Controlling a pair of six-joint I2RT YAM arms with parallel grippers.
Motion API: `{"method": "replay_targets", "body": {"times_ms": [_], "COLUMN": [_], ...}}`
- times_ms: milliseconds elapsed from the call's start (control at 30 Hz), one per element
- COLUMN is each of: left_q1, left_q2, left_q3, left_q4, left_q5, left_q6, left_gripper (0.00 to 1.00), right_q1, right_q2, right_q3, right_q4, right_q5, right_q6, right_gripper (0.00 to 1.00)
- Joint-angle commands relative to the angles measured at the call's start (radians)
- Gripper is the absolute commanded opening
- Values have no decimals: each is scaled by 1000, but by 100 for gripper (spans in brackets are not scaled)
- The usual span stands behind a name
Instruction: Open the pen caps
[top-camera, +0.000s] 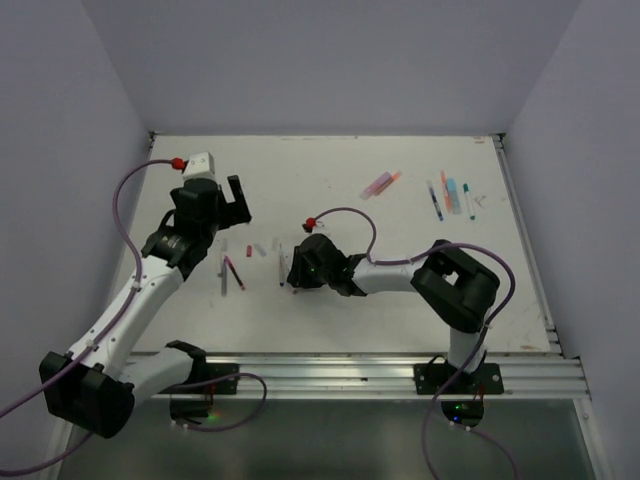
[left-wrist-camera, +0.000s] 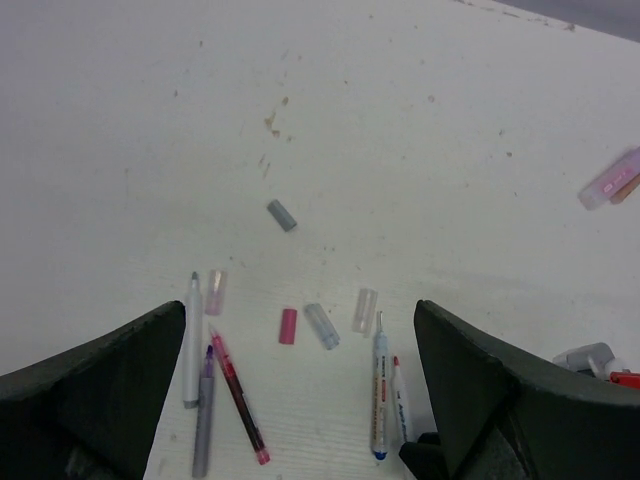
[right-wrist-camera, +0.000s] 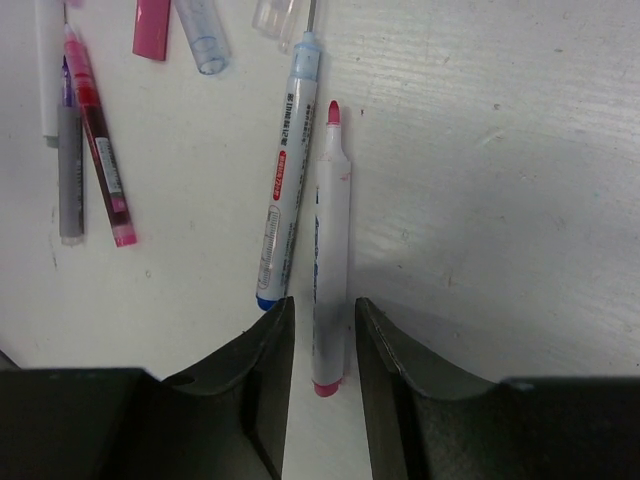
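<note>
My right gripper (right-wrist-camera: 325, 308) is low on the table, its jaws narrowly open on either side of an uncapped white marker with a red tip (right-wrist-camera: 330, 240), with small gaps on both sides. A white pen with a blue end (right-wrist-camera: 288, 180) lies beside it. My left gripper (left-wrist-camera: 300, 312) hangs open and empty above loose caps: grey (left-wrist-camera: 282, 215), pink (left-wrist-camera: 288, 326), light blue (left-wrist-camera: 322, 326), clear (left-wrist-camera: 365, 311) and pale pink (left-wrist-camera: 215, 292). Uncapped red (left-wrist-camera: 240, 397), grey (left-wrist-camera: 204, 420) and white (left-wrist-camera: 192, 340) pens lie at the left.
Capped pens lie far back right: a pink and orange pair (top-camera: 380, 184) and several blue, teal and red ones (top-camera: 450, 195). The table's right rail (top-camera: 530, 250) and the near metal rail (top-camera: 380, 370) bound the surface. Grey walls stand on three sides.
</note>
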Motion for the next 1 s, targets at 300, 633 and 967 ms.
{"method": "replay_targets", "body": {"times_ms": [300, 633, 967], "left_q1": [10, 10, 10], "left_q2": [-120, -129, -116], "left_q3": [-104, -123, -132], "left_q4": [87, 92, 90], "left_q5": [-128, -100, -94], "left_q6": [123, 133, 137], "left_gripper": [100, 100, 100], "right_q1": [-10, -497, -922], "right_q2": [-134, -334, -109], "right_q3": [55, 132, 363], "right_q4": [-245, -507, -602], "right_q5": [175, 151, -47], "right_q6": [-86, -341, -470], "right_gripper": [50, 75, 73]}}
